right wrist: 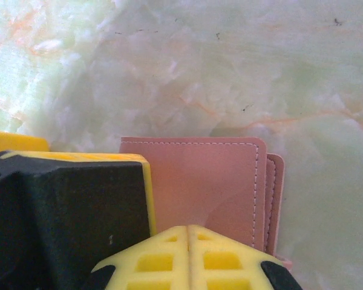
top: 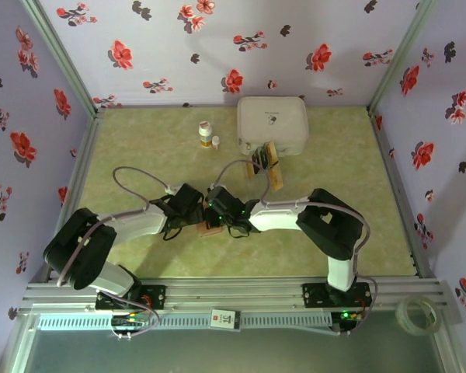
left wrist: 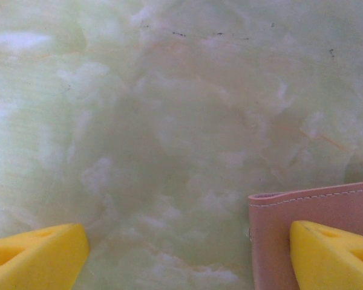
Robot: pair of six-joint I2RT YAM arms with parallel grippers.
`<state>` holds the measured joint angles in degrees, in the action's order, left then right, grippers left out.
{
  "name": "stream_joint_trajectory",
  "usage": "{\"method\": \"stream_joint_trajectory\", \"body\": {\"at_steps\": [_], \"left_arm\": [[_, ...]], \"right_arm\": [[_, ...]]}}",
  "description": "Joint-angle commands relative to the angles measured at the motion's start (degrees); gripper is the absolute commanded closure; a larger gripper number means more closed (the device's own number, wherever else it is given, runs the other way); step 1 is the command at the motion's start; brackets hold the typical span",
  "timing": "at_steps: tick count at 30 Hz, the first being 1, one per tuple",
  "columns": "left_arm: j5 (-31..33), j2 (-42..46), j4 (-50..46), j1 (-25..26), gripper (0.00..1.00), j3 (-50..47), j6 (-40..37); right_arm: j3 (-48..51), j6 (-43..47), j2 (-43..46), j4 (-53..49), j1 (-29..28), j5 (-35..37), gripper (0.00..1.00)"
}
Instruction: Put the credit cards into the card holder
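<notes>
Left gripper (left wrist: 187, 238) wide, one finger over the holder's (left wrist: 308, 202) corner; right gripper (right wrist: 189, 232) closed at its near edge. Cards (top: 269, 167) lie well beyond both jaws, so I reckon loading hasn't started.

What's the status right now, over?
Left gripper open at card holder edge. Right gripper shut over it. Credit cards by white box.

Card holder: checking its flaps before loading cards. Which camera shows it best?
The right wrist view: the card holder shows most of its stitched face and a second flap edge, beyond the shut right gripper. The left wrist view catches one corner; the top external view gives a small, distant sliver.
</notes>
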<state>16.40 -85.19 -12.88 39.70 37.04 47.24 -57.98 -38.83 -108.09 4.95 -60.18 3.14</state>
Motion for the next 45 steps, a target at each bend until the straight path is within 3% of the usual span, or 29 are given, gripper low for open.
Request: {"method": "stream_joint_trajectory", "body": {"at_steps": [1, 9, 18, 20, 24, 35, 38, 45], "left_arm": [[-6.7, -4.66, -0.2, -2.02, 0.12, -0.85, 1.51], [-10.36, 0.79, -3.2, -10.62, 0.11, 1.14, -1.66], [-10.79, 1.78, -5.15, -11.37, 0.11, 2.93, -3.77], [-10.91, 2.29, -5.78, -11.81, 0.1, 3.59, -4.25], [-11.49, 2.99, -8.19, -13.51, 0.08, 7.25, -6.66], [-11.48, 5.9, -17.31, -18.76, 0.0, 22.5, -13.92], [-11.47, 6.16, -19.58, -18.94, 0.0, 27.05, -16.45], [-6.2, 8.95, -18.27, -19.04, 0.0, 31.98, -20.39]], "right_arm": [[5.54, 1.24, -10.56, -12.72, -5.9, -6.0, 1.0], [7.81, 0.04, -10.99, -10.63, -6.23, -4.64, 1.0], [4.36, -0.37, -9.77, -13.52, -6.56, -3.6, 1.0], [1.83, 0.26, -8.87, -15.96, -6.53, -3.1, 0.93], [-5.25, 2.16, -6.59, -21.25, -5.85, -1.84, 0.68], [-20.19, 8.64, 3.83, -33.68, 1.64, -1.38, 0.32], [-20.19, 10.2, 10.95, -36.37, 5.2, -0.95, 0.02], [-13.8, 14.3, 32.96, -42.35, 17.15, 4.22, 0.01]]}}
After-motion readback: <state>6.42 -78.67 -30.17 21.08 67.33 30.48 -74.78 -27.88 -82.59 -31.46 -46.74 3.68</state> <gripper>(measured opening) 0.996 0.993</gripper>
